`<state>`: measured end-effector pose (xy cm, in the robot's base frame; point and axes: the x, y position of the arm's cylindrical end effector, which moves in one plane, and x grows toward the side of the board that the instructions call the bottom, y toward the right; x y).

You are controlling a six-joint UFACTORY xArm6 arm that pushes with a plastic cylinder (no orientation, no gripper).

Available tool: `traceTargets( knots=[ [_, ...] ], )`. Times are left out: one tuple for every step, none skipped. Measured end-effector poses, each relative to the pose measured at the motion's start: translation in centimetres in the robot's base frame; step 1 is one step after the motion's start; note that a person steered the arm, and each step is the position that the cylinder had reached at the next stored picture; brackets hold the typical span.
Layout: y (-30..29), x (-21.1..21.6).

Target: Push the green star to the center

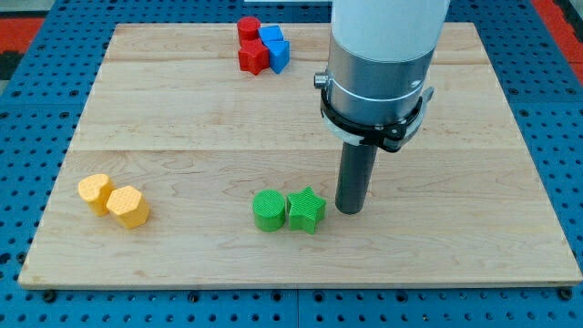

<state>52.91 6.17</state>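
Block count: eight in all, in four colour pairs.
Green: two, the green star (306, 210) and a green round block (269, 210), touching side by side near the view's bottom, a little left of mid-width.
Yellow: two, a yellow block (95, 192) and a yellow hexagonal block (128, 206), touching, at the view's lower left.
Red: two, a red cylinder (249, 27) above a red star-like block (252, 56), at the view's top.
Blue: two, one blue block (271, 36) and another blue block (279, 56) (exact shapes hard to make out), pressed against the red pair's right side.
Board: wooden table top (182, 128) on a blue perforated surround (27, 137).
Jaws: none fitted; the arm ends in a plain dark rod, holding nothing.
My tip (349, 210): down on the board just beside the green star's right side; contact or a sliver of gap, I cannot tell.
Task item position: green star lies below the board's centre, between the green round block and my tip.
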Motion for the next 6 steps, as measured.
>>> traceTargets(
  knots=[
    [0.1,1.0],
    [-3.1,8.6],
    [-3.4,3.1],
    [-4.3,-3.1],
    [-4.9,-3.6],
    [-7.3,-3.1]
  ],
)
